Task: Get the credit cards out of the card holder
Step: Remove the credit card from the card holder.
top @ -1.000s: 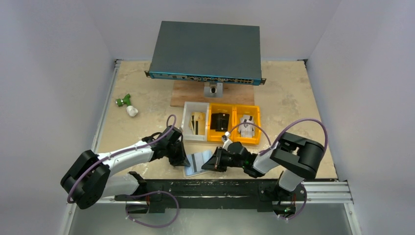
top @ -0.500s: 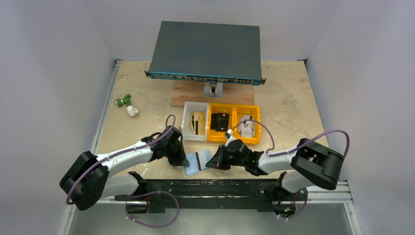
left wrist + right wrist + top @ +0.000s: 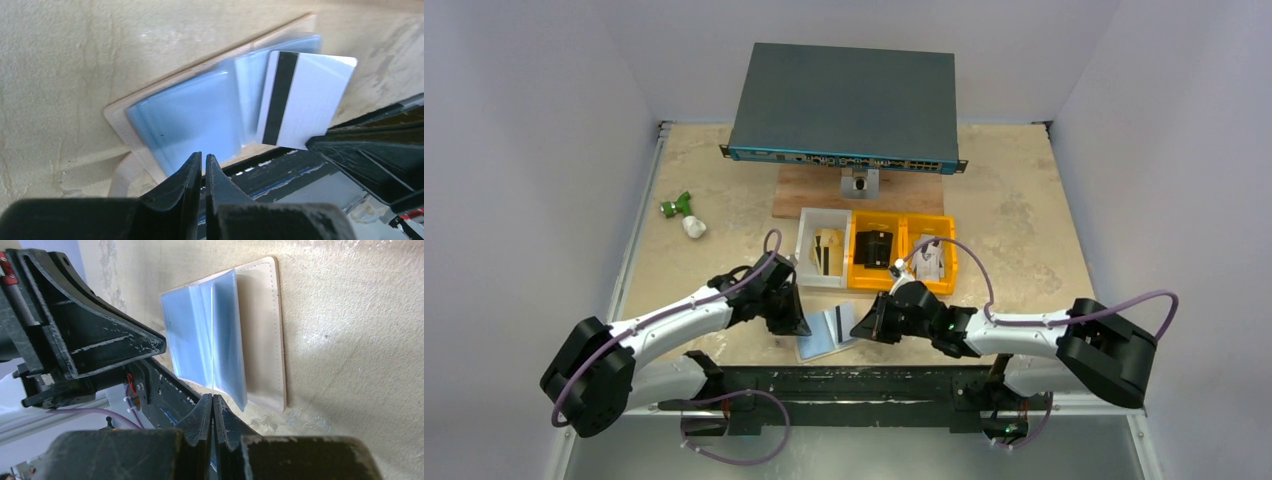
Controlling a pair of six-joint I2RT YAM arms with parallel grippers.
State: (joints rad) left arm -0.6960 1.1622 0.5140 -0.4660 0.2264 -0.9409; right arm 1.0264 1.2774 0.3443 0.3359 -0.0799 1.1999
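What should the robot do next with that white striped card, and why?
Probably the right gripper should lift the white card clear of the card holder. It is shut on the card's edge, and the card, seemingly out of its pocket, overlaps the blue panel.

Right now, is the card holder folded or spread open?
Spread open: the card holder lies with both pale blue inner panels showing.

The card holder ahead of the left hand has glossy pale blue plastic-looking sleeves on a matt tan, stitched backing. The credit card in the right hand is smooth white plastic with a black stripe. Both hands are scuffed matt black. The tabletop looks mottled, stone-like.
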